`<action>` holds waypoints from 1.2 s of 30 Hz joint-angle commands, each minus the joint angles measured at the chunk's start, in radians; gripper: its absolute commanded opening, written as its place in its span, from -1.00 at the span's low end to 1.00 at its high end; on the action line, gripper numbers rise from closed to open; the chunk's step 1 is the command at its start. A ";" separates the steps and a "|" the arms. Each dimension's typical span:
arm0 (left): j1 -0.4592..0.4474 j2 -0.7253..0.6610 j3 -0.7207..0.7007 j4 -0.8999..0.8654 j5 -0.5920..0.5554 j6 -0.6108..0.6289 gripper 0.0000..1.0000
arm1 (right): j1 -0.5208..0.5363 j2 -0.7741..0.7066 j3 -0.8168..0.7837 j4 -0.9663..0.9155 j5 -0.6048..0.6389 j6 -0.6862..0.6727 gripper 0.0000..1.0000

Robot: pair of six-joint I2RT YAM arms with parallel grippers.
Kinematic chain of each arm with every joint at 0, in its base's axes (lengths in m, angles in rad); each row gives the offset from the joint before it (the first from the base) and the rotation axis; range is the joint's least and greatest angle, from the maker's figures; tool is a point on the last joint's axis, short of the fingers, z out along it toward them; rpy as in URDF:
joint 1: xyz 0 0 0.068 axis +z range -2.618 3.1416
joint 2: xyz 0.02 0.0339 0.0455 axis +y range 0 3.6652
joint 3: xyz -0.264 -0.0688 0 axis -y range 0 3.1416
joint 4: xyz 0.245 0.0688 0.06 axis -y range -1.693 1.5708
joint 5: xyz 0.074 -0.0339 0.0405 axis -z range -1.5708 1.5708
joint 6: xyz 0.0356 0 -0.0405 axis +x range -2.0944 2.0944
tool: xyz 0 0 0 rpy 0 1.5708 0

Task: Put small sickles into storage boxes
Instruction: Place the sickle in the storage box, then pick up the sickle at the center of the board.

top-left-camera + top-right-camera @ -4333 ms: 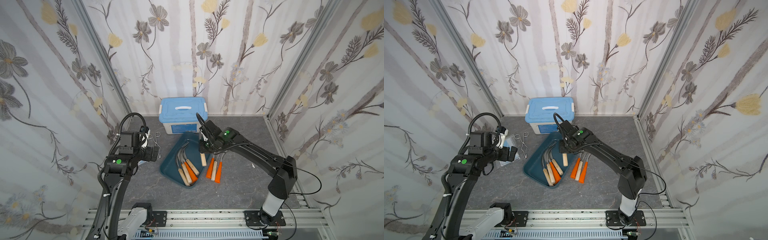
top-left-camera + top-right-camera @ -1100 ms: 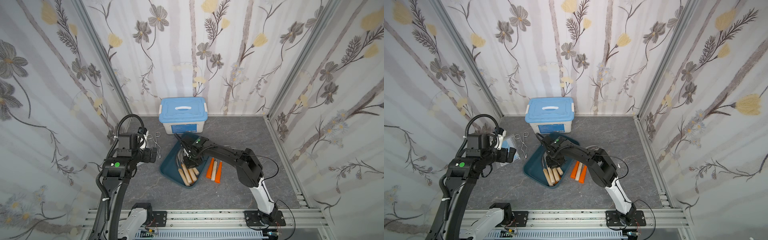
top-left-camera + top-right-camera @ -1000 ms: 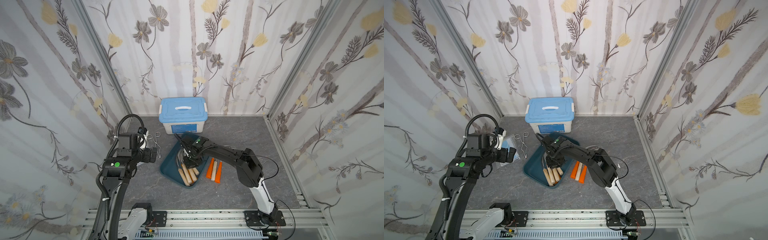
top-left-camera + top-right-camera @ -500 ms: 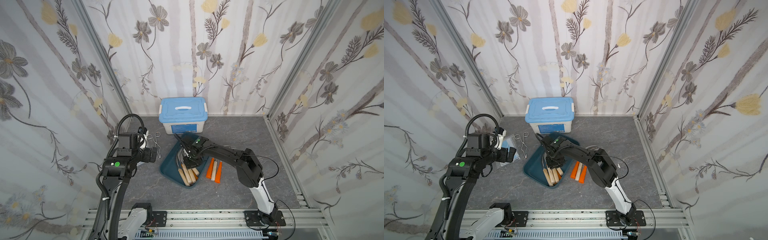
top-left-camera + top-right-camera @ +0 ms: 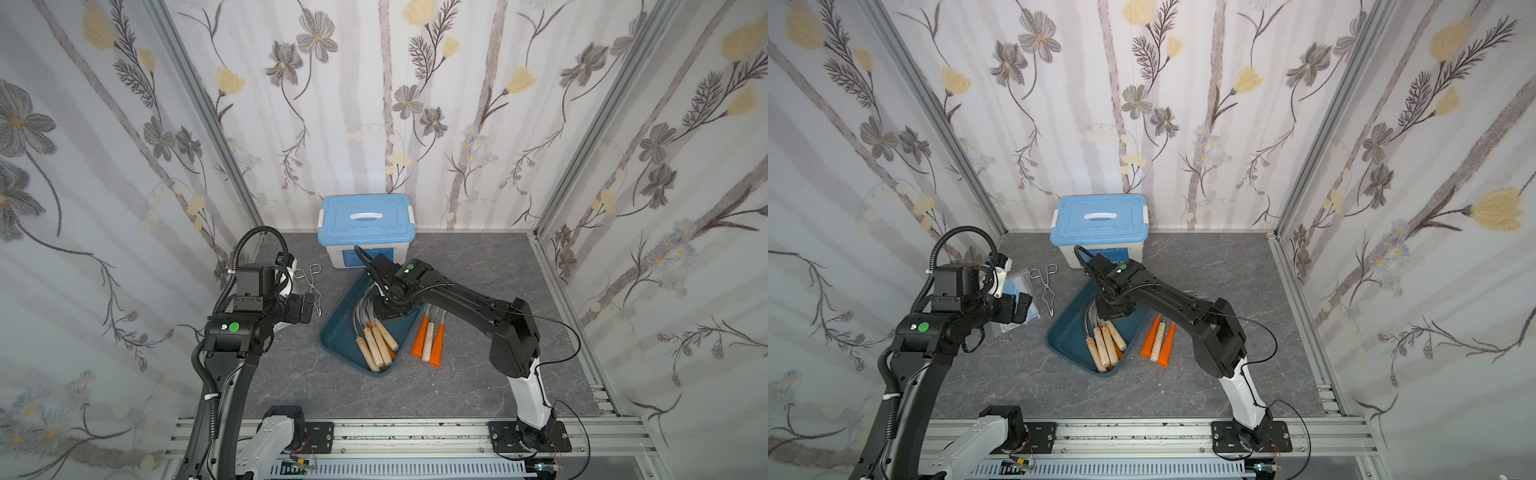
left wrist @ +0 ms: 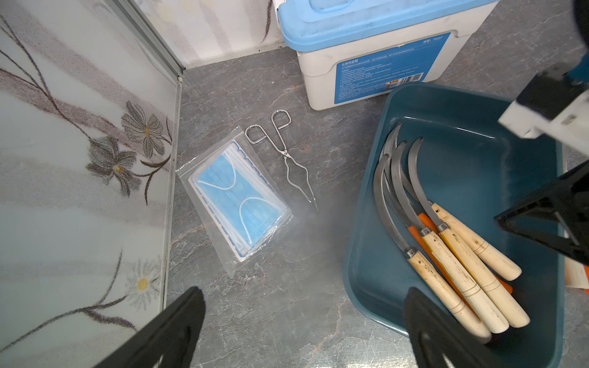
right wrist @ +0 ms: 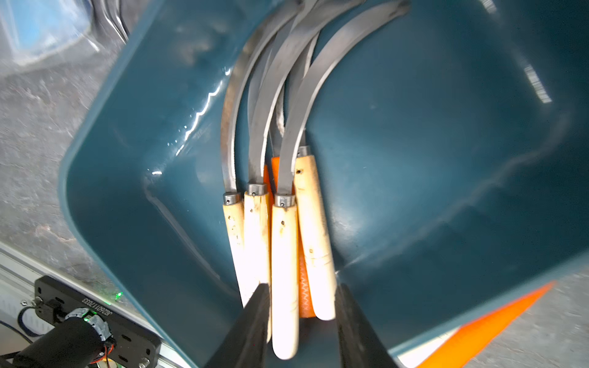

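Hovering low over the dark teal storage tray [image 5: 338, 338], the right claw [image 7: 301, 286] has its jaws a little apart. They straddle the butt ends of two pale wooden handles and, as far as the blurred right wrist view allows, grip neither.

Inside the tray lies a bundle of small sickles [image 5: 376, 340]. Four wooden handles rest over at least one orange one, with the handles toward the tray's near end. The grey blades curve toward its far end.

Three loose sickles [image 5: 428, 338] lie on the grey counter [image 5: 478, 382], just beside the tray's right wall. Their handles, orange, wooden and orange, sit side by side. Their long axes run near to far, handles toward the near edge. The blades are partly hidden under the right arm [image 5: 465, 297].

From the right claw these three lie to the right and slightly nearer, beyond the tray wall. The left claw [image 6: 304, 290] hangs on the tray's far-left side, jaws wide apart and empty, above a packet of face masks [image 6: 234, 191] and wire tongs [image 6: 287, 159].

The right arm is plainly the closer one. It would likely need to shift right and close across a handle.
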 commanded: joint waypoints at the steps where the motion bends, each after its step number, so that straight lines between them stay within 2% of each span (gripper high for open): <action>1: 0.001 0.002 0.008 0.008 0.002 0.022 1.00 | -0.019 -0.051 -0.023 0.001 0.090 0.011 -0.25; 7: 0.000 -0.009 0.002 0.022 -0.013 0.045 1.00 | -0.080 -0.205 -0.182 0.045 0.145 0.048 -0.23; 14: -0.006 0.011 0.008 0.010 -0.009 0.072 1.00 | -0.187 -0.429 -0.448 0.144 0.173 0.119 -0.19; 23: -0.019 0.061 0.046 0.037 -0.016 0.073 1.00 | -0.288 -0.624 -0.791 0.248 0.126 0.183 -0.13; 26: -0.026 0.076 0.050 0.046 -0.017 0.070 1.00 | -0.313 -0.703 -0.861 0.260 0.131 0.198 -0.10; 29: -0.035 0.089 0.046 0.084 -0.029 0.046 1.00 | -0.348 -0.752 -0.932 0.285 0.144 0.224 0.03; 36: -0.058 0.163 0.122 0.094 -0.004 0.002 1.00 | -0.402 -0.817 -1.032 0.370 0.112 0.282 0.11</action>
